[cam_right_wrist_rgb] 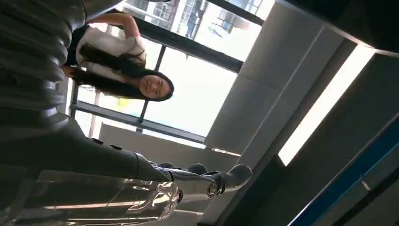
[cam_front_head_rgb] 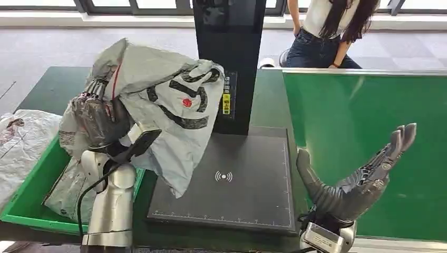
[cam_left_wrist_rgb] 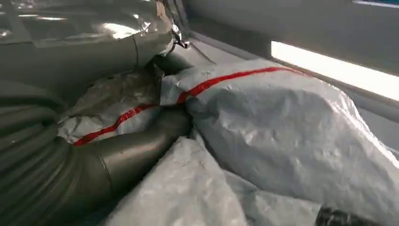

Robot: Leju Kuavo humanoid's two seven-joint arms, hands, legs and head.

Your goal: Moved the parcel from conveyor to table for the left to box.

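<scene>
A wireless-signal symbol marks the black scanner pad; the post's yellow label is unreadable.

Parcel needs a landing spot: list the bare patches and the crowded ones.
Bare: the black scan pad between the dangling grey parcel and the green conveyor, which is bare too above the right hand. Crowded: the green bin under the left hand already holds bags.

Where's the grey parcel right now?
In the head view the grey parcel is on the left, held up by the left hand above the green bin, its lower corner hanging over the black scanner plate.
</scene>
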